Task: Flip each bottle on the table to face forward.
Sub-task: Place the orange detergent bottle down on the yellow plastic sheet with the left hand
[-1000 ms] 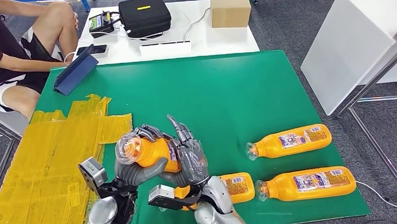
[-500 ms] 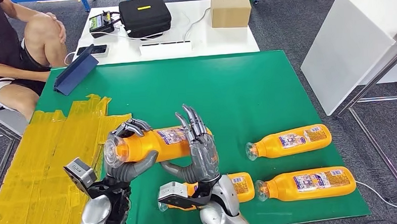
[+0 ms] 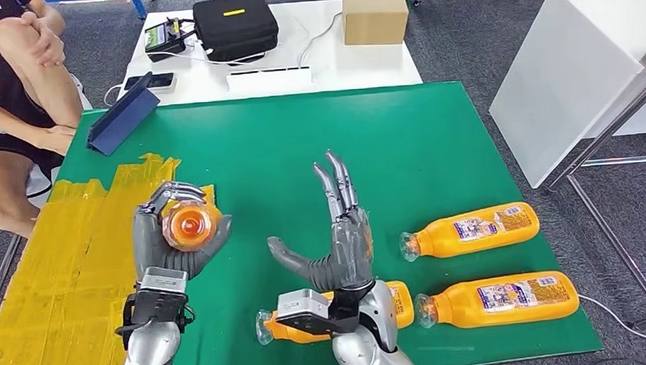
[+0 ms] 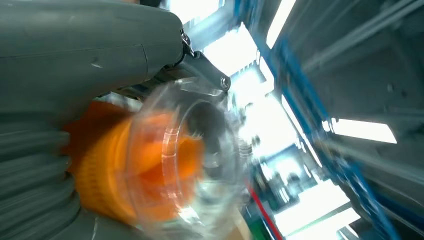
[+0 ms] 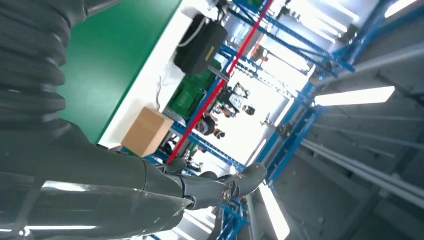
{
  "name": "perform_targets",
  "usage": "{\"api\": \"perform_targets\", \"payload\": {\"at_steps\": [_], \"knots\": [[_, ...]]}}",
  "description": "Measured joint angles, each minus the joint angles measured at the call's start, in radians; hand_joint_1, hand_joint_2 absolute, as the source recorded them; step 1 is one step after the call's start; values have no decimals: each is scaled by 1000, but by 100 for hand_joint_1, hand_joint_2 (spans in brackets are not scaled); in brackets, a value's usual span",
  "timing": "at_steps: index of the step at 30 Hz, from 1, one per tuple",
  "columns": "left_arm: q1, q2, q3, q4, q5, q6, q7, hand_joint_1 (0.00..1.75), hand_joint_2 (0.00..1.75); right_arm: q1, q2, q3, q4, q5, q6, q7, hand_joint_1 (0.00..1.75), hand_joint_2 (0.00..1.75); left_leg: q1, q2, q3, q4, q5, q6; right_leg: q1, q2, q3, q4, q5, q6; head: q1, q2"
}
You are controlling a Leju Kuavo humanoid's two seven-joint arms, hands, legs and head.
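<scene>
My left hand point(image 3: 174, 238) grips an orange bottle point(image 3: 188, 225) above the left part of the green table point(image 3: 416, 137); its clear cap end points up at the camera, and the cap point(image 4: 185, 160) looms close in the left wrist view. My right hand point(image 3: 338, 235) is raised to its right, fingers spread, thumb out, holding nothing. Three more orange bottles lie on the table: one point(image 3: 391, 305) partly behind my right wrist, one point(image 3: 474, 228) at mid right, one point(image 3: 502, 298) near the front edge, caps pointing left.
Yellow tape sheets point(image 3: 68, 268) cover the table's left side. A blue tablet point(image 3: 123, 115) leans at the back left corner. A person point(image 3: 11, 89) sits at the far left. Behind stands a white table with a black case point(image 3: 235, 26) and a cardboard box point(image 3: 375, 12).
My left hand has turned the bottle from lying sideways to pointing its cap up at the camera and drawn it left. My right hand let go, opened and moved right. The person shifted.
</scene>
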Motion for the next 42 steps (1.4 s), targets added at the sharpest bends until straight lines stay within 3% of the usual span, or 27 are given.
{"api": "perform_targets", "payload": {"at_steps": [7,16,20,24,26,32,42], "knots": [[-5,4,87,-13,-459,194,90,175,175,8,0,-9,-68,-3,16,8,0,175,0,0,0,0,0,0,0,0,0,0,0,0,0,0],[-39,-47,292,12,-813,214,105,175,175,13,0,-14,-102,-11,16,17,0,175,0,0,0,0,0,0,0,0,0,0,0,0,0,0],[-52,-38,331,24,-975,214,234,175,175,14,-1,-16,-113,-19,12,18,0,175,0,0,0,0,0,0,0,0,-1,0,0,0,0,0],[-72,58,255,91,-1017,214,521,175,175,17,-6,-19,-128,-40,15,8,0,175,0,1,0,0,0,0,0,0,-1,0,0,0,0,0],[-82,112,185,130,-1018,214,616,175,175,18,-9,-20,-134,-46,18,1,0,175,1,0,0,0,0,0,0,0,-1,0,0,0,0,0],[-94,185,86,182,-1018,214,635,175,175,19,-12,-21,-139,-48,19,0,0,175,1,1,0,0,0,-1,0,0,-1,0,0,0,0,0],[-107,224,47,211,-1018,214,637,175,175,19,-14,-21,-144,-48,19,0,0,175,0,1,0,0,0,-1,0,0,-1,0,0,0,0,0]]}}
